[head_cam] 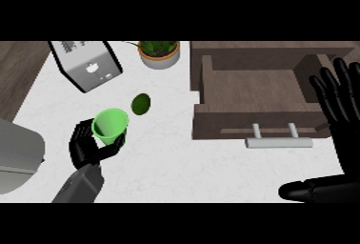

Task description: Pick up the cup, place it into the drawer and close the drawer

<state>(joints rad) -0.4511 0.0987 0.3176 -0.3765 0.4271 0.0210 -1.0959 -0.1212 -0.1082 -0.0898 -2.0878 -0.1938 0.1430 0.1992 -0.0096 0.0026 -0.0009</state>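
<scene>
Cup (110, 125): green, thin-walled, likely light, rigid, slick. Left hand (90, 147) curls round its lower wall; a mid-body hold looks safest. Right hand (339, 102) open, fingers straight, beside open drawer (253, 90).

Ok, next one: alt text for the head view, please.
The left hand holds a green cup above the white counter, left of an open wooden drawer. The right hand rests open at the right edge; a toaster, potted plant and dark green object lie behind.
</scene>
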